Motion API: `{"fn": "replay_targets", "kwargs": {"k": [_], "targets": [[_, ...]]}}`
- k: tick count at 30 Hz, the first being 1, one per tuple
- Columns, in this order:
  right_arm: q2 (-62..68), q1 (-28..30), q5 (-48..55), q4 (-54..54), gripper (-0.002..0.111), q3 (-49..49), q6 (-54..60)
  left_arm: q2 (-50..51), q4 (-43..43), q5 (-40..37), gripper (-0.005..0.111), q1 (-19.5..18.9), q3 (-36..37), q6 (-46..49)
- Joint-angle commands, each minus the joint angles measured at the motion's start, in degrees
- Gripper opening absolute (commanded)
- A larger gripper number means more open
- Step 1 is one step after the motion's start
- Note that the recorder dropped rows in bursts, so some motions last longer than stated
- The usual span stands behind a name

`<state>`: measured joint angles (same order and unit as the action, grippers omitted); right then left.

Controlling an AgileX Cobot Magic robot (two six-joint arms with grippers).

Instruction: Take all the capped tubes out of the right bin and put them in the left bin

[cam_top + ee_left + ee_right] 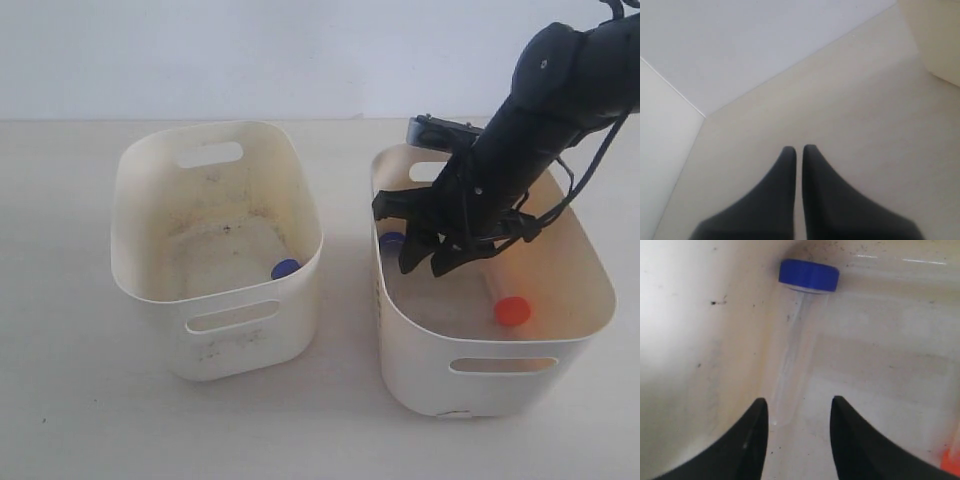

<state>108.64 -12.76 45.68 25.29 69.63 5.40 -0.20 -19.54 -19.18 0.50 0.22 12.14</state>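
Clear plastic with a blue screw cap: one blue-capped tube [790, 355] lies on the floor of the right bin [420, 375], tucked along the foot of the wall that faces the left bin [290, 335]. Its long axis runs along that wall. The cap end points away from the right gripper [797, 407] and the rounded tip toward it, just short of the gap. The fingers [747, 440] stand apart, straddling the tube's line without touching it.

I judge it light, stiff and smooth-walled, so it is likely to slip or roll under a pinch, and the wall crowds one side. The best hold looks to be mid-barrel, across the axis.

An orange-capped tube [512, 310] lies in the same bin, nearer the front wall. A second blue cap [285, 268] shows in the left bin. The left gripper [799, 152] hangs over the counter [865, 100], fingers together, holding nothing.
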Motion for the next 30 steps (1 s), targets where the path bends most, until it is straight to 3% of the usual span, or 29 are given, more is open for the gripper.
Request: {"fn": "replay_targets", "kwargs": {"k": [1, 6, 12, 23, 30], "targets": [[-3.79, 0.21, -0.22, -5.55, 0.04, -0.35, -4.39, 0.2, 0.16, 0.28, 0.004, 0.06, -0.22, -0.07], [-6.85, 0.08, 3.1, -15.52, 0.04, -0.35, -13.07, 0.2, 0.16, 0.28, 0.004, 0.06, -0.22, -0.07], [-6.85, -5.29, 4.47, -26.46, 0.04, 0.33, -21.37, 0.2, 0.16, 0.28, 0.004, 0.06, -0.22, -0.07], [-6.85, -6.28, 8.35, -27.28, 0.04, 3.59, -27.47, 0.2, 0.16, 0.28, 0.004, 0.06, -0.22, -0.07], [-6.28, -10.62, 8.37, -37.34, 0.04, 3.59, -37.41, 0.2, 0.16, 0.28, 0.004, 0.06, -0.22, -0.07]]}}
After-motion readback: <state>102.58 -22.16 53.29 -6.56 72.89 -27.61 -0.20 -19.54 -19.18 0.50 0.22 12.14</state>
